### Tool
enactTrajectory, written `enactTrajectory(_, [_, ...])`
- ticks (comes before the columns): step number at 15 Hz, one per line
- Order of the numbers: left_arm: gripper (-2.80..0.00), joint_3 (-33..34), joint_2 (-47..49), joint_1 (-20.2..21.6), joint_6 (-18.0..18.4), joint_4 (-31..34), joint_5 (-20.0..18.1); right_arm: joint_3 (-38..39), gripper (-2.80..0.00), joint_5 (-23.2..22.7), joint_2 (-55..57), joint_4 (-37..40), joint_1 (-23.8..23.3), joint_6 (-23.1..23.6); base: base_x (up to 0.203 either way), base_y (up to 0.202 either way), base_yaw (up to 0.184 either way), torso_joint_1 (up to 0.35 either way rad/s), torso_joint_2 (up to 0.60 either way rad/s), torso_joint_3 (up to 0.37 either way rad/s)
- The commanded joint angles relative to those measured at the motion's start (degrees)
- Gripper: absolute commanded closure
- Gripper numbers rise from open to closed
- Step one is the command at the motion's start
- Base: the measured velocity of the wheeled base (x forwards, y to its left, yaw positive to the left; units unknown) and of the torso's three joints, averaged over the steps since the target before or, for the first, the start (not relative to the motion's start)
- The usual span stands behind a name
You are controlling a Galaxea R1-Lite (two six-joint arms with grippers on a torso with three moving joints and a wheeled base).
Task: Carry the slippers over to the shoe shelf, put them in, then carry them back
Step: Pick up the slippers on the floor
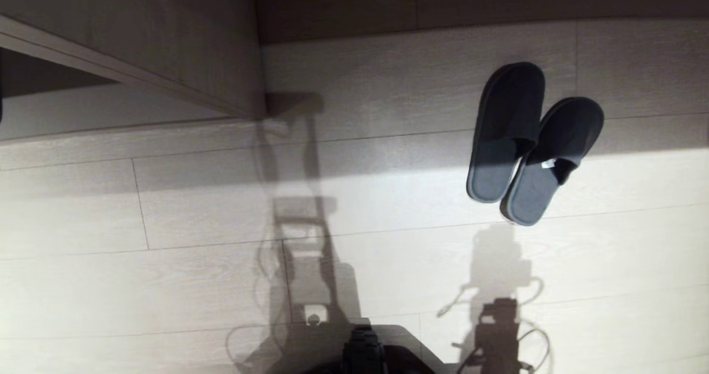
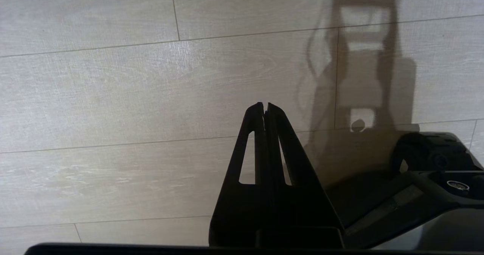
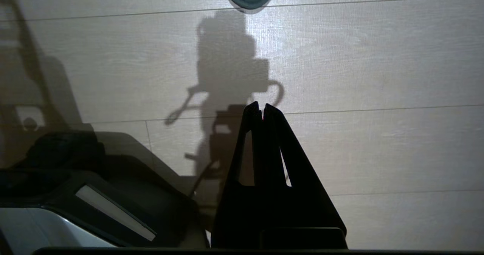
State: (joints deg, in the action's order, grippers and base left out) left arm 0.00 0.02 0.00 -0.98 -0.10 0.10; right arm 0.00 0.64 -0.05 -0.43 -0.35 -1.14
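Dark grey slippers [image 1: 532, 141], two, lie touching on the floor [image 1: 166, 285]; left gripper [image 2: 265, 105] and right gripper [image 3: 261, 106] both closed, empty.

Premises appear domestic, most likely a home entrance or bedroom area. The floor [image 1: 388, 213] is laid in pale wood-grain planks with visible seams. A pair of soft dark slippers [image 1: 532, 141] lies on it, toes toward a dark band [image 1: 476, 3]. Pale wooden built-in furniture [image 1: 166, 47] stands at the left, with an open recess beneath its edge.
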Motion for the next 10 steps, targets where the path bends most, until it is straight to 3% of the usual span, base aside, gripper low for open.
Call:
enactTrajectory(1, [0.0, 0.0, 0.0, 0.1, 0.1, 0.0, 0.0, -0.4, 0.0, -0.3, 0.0, -1.4, 0.0, -0.1, 0.0, 0.0, 0.0, 0.002, 0.0, -0.194])
enactTrajectory(4, [0.0, 0.0, -0.1, 0.0, 0.3, 0.0, 0.0, -5.5, 0.0, -4.3, 4.8, -2.9, 0.0, -1.1, 0.0, 0.0, 0.0, 0.002, 0.0, -0.111])
enactTrajectory(7, [0.0, 0.0, 0.0, 0.0, 0.4, 0.0, 0.0, -12.2, 0.0, -5.5, 22.7, -7.3, 1.2, -2.4, 0.0, 0.0, 0.0, 0.001, 0.0, -0.009])
enactTrajectory(10, [0.0, 0.0, 0.0, 0.1, 0.4, 0.0, 0.0, -17.9, 0.0, -5.5, 46.5, -19.3, 1.8, -3.9, 0.0, 0.0, 0.0, 0.0, 0.0, 0.0])
